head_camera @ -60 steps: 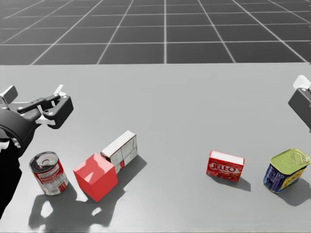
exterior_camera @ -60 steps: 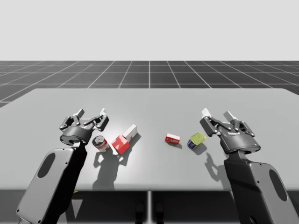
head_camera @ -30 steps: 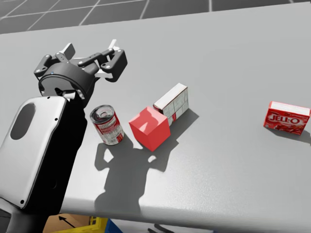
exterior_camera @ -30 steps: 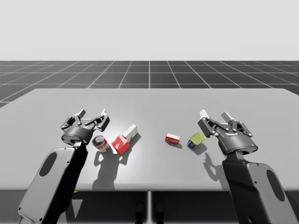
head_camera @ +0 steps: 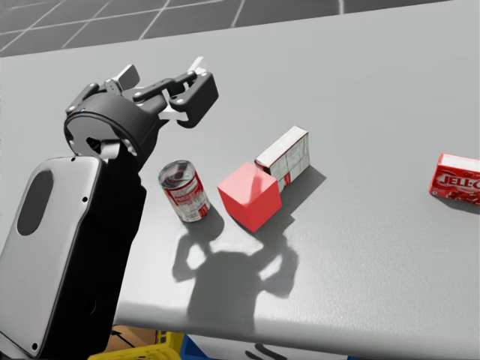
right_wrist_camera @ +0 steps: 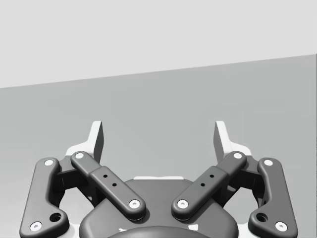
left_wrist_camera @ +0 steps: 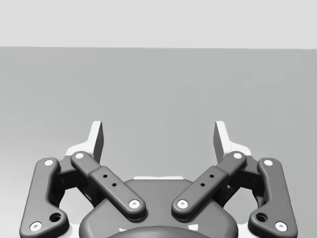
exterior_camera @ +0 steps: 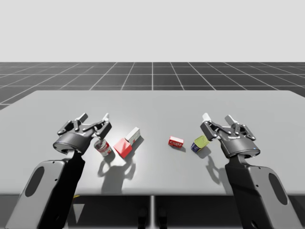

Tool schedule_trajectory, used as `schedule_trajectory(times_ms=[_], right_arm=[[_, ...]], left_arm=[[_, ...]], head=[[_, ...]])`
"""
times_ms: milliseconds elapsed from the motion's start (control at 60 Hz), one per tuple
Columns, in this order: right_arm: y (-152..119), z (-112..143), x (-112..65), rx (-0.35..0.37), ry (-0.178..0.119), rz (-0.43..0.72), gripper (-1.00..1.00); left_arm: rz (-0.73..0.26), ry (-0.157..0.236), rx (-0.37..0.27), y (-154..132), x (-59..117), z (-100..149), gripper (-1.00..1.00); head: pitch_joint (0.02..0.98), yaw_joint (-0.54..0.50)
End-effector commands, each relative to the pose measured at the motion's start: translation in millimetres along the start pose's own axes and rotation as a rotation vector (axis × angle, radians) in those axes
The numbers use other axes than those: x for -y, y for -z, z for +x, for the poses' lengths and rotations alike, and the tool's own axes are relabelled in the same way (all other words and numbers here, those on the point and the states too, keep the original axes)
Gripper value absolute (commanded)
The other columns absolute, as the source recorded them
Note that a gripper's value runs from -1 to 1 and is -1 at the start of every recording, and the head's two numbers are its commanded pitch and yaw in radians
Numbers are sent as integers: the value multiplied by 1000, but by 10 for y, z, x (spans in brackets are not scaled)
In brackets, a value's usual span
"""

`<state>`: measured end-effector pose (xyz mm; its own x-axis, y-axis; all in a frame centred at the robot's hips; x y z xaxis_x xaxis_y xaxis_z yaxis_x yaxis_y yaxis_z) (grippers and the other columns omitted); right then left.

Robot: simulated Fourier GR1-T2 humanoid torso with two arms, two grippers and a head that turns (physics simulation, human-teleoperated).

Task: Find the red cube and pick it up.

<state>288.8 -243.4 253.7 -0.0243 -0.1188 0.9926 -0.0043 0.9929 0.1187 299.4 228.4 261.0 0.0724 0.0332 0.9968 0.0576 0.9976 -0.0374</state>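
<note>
The red cube (exterior_camera: pixel 122 148) (head_camera: pixel 250 196) rests on the grey table (exterior_camera: pixel 157 107), touching the end of a white and red box (exterior_camera: pixel 133 136) (head_camera: pixel 286 157). My left gripper (exterior_camera: pixel 93 119) (head_camera: pixel 163 78) (left_wrist_camera: pixel 158 136) hovers open, left of and behind the cube, above a red-labelled can (exterior_camera: pixel 102 147) (head_camera: pixel 184 190). Nothing lies between its fingers. My right gripper (exterior_camera: pixel 218 118) (right_wrist_camera: pixel 158 136) is open over the right half of the table, beside a green-topped blue can (exterior_camera: pixel 200 142), far from the cube.
A small red box (exterior_camera: pixel 176 141) (head_camera: pixel 457 178) lies right of the cube, between it and the green-topped can. The table's near edge (head_camera: pixel 315 341) runs just in front of the cube. Yellow and blue things (head_camera: pixel 161 346) show below that edge.
My head has turned down and to the left since 1.0 s ago. My left gripper has risen a little and edged left and toward the table's near edge. The right gripper has drifted slightly left.
</note>
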Motion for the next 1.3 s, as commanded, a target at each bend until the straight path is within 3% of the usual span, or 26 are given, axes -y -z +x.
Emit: schedule_trajectory(times_ms=[17,167,433,483,683,883,1133,1300], right_arm=[[2,-14,0,-3,-8,-3,-1000],[-2,-13,-1,-3,-10,-5,-1000],[-12,-8,3,-6,0,-9,-1000],[-12,-7,5,-6,1,-11,-1000],[-10,-10,5,-7,3,-12,-1000],[-12,-9,8,-6,3,-12,-1000],[-9,-11,14,-4,-1,-12,-1000],[-4,-15,12,-2,-5,-12,-1000]], left_arm=[[-46,-16,-34,-286,116,54,-1000],[-84,-24,-78,-607,166,-17,-1000],[-136,17,-147,-981,235,-374,-1000],[-130,34,-152,-986,238,-470,-1000],[-171,30,-236,-1021,310,-836,-1000],[-183,20,-267,-963,332,-983,-1000],[-214,24,-336,-695,282,-1140,-1000],[-218,54,-360,-523,254,-1183,-1000]], head=[[842,281],[841,289],[842,293],[842,293],[846,290],[845,291],[842,288],[842,281]])
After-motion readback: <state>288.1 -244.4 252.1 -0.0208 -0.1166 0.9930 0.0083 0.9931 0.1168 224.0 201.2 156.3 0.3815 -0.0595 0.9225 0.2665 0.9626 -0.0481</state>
